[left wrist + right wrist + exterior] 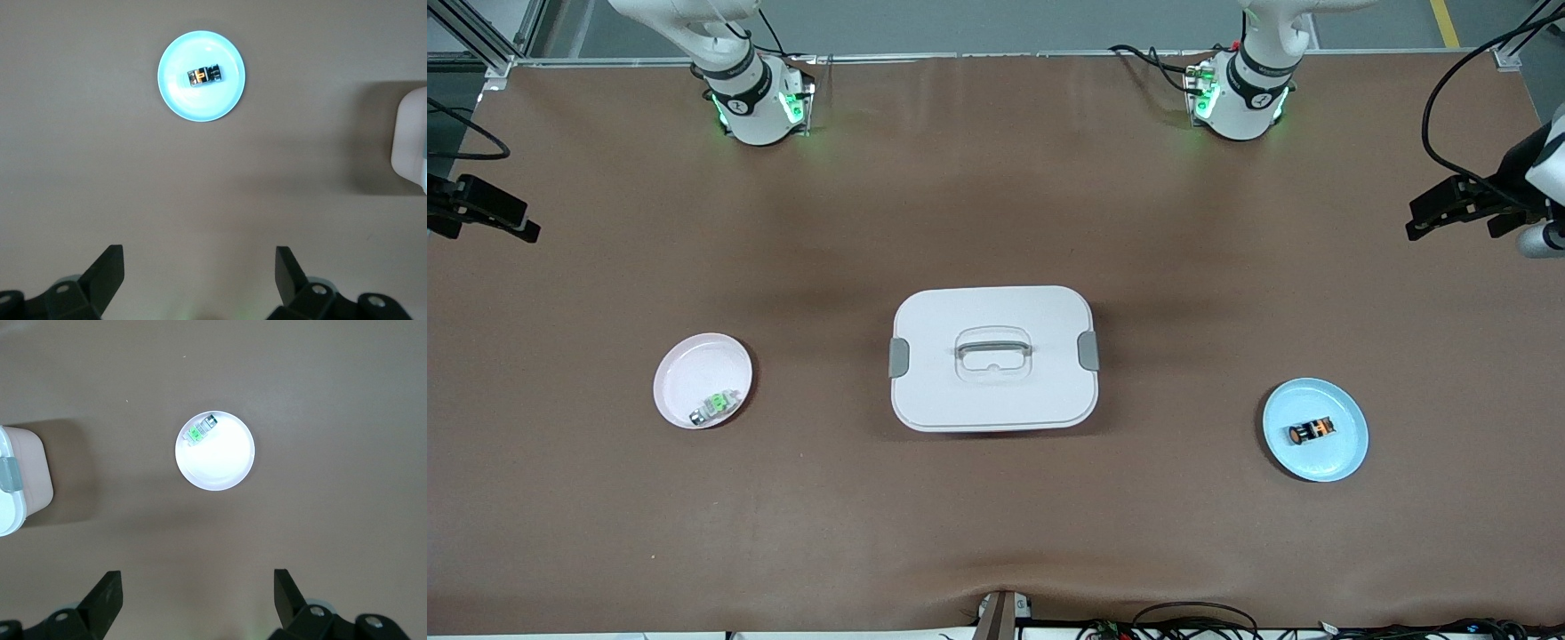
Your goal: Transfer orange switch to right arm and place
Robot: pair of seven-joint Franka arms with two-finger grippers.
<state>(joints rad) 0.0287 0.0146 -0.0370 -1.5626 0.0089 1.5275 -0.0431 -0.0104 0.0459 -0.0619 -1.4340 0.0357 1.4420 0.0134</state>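
The orange switch [1311, 432] lies on its side on a light blue plate [1319, 464] toward the left arm's end of the table. In the left wrist view the switch [205, 75] and its plate [200, 105] show far below. My left gripper [200, 257] is open and empty, high over bare table. My right gripper [197, 577] is open and empty, high over bare table toward the right arm's end. Both grippers show in the front view. The right arm's base [751, 98] and the left arm's base [1245, 93] show there too.
A white lidded box [943, 391] with grey clasps stands mid-table and shows at the edge of both wrist views [410, 143] [20, 480]. A pale pink plate [694, 369] [223, 463] holds a small green-and-clear part [716, 405] [200, 429]. My black grippers hang at both table ends.
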